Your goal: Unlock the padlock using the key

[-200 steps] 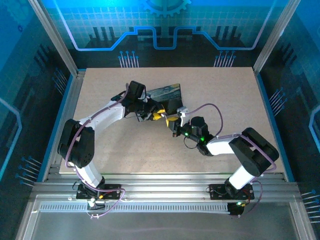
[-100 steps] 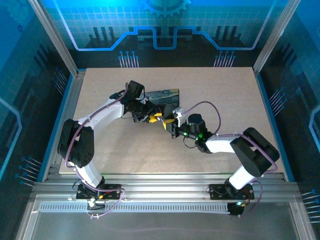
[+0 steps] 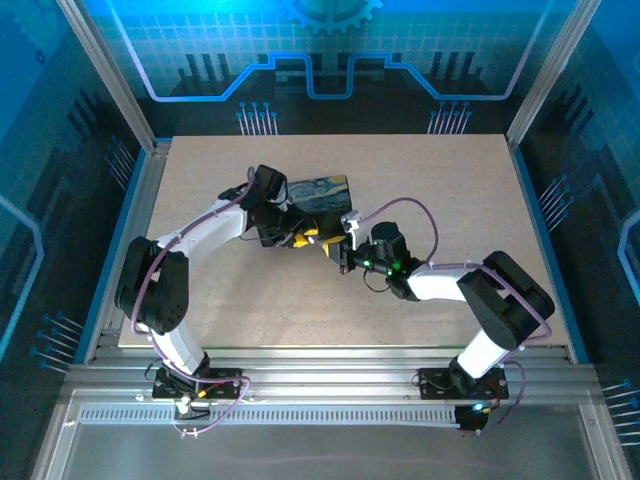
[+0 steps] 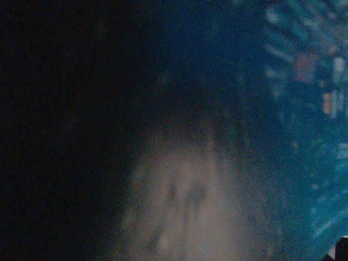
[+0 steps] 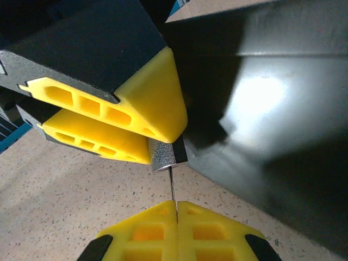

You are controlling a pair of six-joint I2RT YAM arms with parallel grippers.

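In the right wrist view, the padlock [image 5: 166,155], a small speckled grey block, is pinched between the yellow fingers [image 5: 147,100] of my left gripper [image 5: 163,142]. The key [image 5: 172,187], a thin metal sliver, runs from the padlock's underside down into my right gripper [image 5: 176,209], whose yellow tips are shut on it. In the top view the left gripper [image 3: 305,238] and right gripper [image 3: 333,250] meet tip to tip just in front of the painted box. The left wrist view is dark and blurred.
The dark box with the blue-yellow painting print [image 3: 322,190] lies right behind the grippers; its dark side [image 5: 261,109] stands close on the right of the padlock. The speckled beige tabletop [image 3: 440,180] lies open around it, inside metal frame rails [image 3: 140,200].
Both grippers have shifted a little to the left while staying joined. The painted box has turned and now lies flatter and further left.
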